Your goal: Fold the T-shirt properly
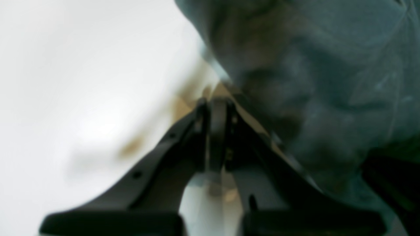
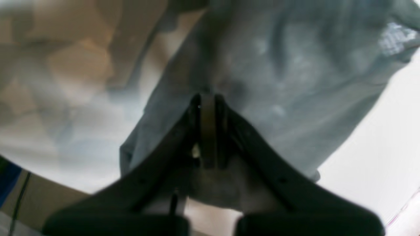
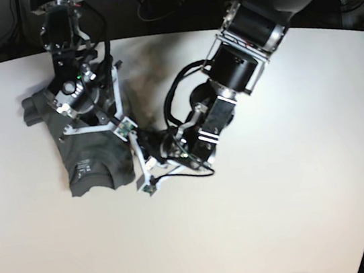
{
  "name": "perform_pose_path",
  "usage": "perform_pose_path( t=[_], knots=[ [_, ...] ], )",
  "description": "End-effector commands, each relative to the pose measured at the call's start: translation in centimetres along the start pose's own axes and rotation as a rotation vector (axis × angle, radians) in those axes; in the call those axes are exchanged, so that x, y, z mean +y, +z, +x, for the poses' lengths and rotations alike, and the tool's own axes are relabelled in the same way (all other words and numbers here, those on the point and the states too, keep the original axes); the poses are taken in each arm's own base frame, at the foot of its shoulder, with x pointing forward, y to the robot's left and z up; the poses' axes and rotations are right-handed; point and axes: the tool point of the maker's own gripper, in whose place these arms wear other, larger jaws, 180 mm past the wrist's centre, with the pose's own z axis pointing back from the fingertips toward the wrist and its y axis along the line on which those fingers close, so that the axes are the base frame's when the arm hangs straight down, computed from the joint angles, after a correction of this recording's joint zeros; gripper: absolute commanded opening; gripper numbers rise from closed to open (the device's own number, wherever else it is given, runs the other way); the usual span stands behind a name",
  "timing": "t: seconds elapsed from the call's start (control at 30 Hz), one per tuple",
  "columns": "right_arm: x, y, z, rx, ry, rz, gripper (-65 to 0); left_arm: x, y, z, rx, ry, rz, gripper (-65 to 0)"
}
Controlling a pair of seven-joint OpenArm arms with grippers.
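T-shirt bunched on white table, left end effector and right end effector both shut near its fabric.

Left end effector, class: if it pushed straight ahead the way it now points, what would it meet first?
Most likely the T-shirt. In the left wrist view, the left end effector is shut and the grey cloth sits right at its tips, though blur leaves the depth uncertain.

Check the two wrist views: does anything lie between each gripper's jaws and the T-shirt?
No. In both wrist views the left gripper and right gripper have shut jaws with only open space between them and the T-shirt cloth, though the views are blurred.
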Motion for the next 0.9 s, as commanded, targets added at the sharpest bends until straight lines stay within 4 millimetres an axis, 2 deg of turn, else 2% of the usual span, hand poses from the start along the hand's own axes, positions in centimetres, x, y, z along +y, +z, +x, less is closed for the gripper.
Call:
perform_pose_path(
  t=[0.0,0.13,0.2,0.3,0.4,0.53,0.67,0.77,0.87],
  knots=[
    [-0.3,0.5,1.2,-0.037,-0.006,-0.012,-65.0,-0.1,0.6,1.9,-0.032,-0.020,0.005,-62.8],
    [-0.7,0.7,2.0,-0.059,-0.013,-0.019,-65.0,0.0,0.8,1.9,-0.035,-0.023,0.008,-62.8],
    [-0.8,0.7,2.1,-0.063,-0.013,-0.021,-65.0,0.0,1.3,2.5,-0.061,-0.020,0.006,-62.8],
    [-1.4,0.8,2.6,-0.072,-0.013,-0.034,-65.0,1.5,2.6,2.5,-0.097,0.047,-0.001,-62.8],
    [-2.0,1.0,3.0,-0.076,-0.011,-0.049,-65.0,2.8,5.7,4.3,-0.191,0.088,-0.010,-62.8],
    [-2.7,1.1,3.3,-0.079,0.001,-0.067,-65.0,4.5,9.8,5.3,-0.285,0.105,-0.008,-62.8],
    [-4.3,1.3,2.6,-0.027,0.032,-0.107,-65.0,5.7,12.3,4.2,-0.299,0.122,-0.005,-62.8],
    [-5.1,1.3,1.5,0.007,0.045,-0.127,-65.0,6.7,13.6,2.0,-0.291,0.134,0.011,-62.8],
    [-5.6,1.1,-0.5,0.054,0.070,-0.141,-65.0,7.2,14.3,-0.5,-0.268,0.128,0.037,-62.8]
  ],
)
